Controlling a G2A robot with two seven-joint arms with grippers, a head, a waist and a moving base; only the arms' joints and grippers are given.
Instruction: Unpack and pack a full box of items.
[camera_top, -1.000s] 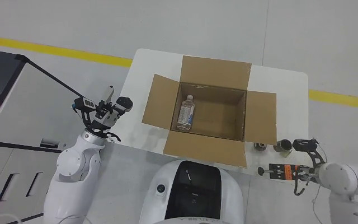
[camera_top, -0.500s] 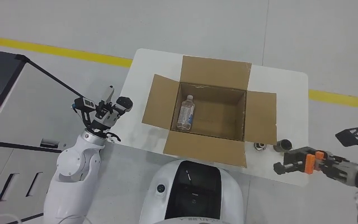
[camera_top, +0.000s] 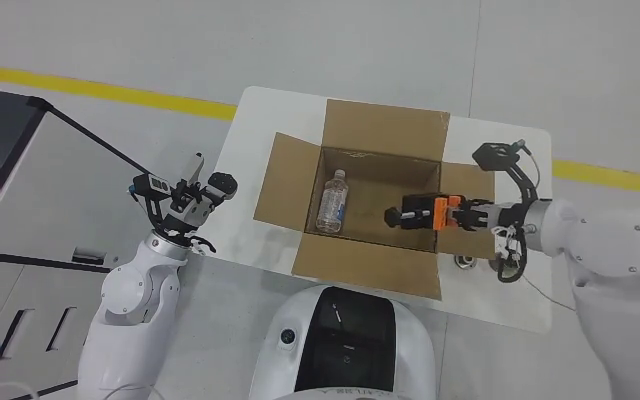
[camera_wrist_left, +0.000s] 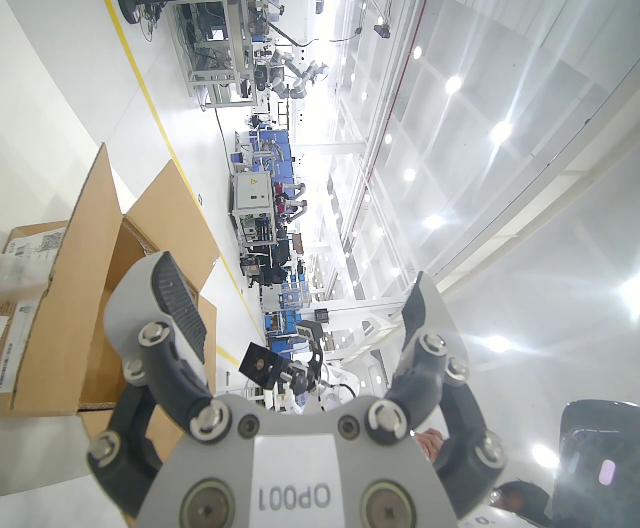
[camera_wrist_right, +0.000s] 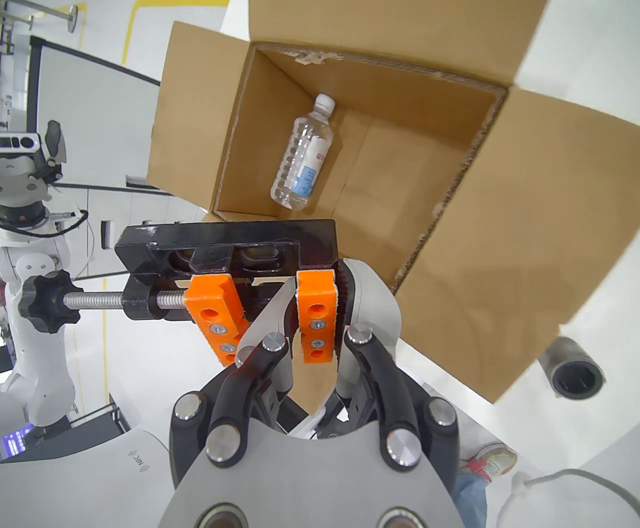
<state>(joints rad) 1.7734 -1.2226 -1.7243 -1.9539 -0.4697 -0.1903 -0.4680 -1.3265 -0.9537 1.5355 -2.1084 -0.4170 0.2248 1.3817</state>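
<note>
Right gripper (camera_top: 458, 216) clenches the clamp (camera_top: 418, 215) over the box's (camera_top: 365, 262) right edge; best lower it clear of the bottle (camera_top: 333, 200), then release.

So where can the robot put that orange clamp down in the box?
Most of the box floor is bare: everything between the bottle and the wall under the clamp in the right gripper. The table corner beside the far flap is bare too. It's crowded around the metal cylinder.
</note>
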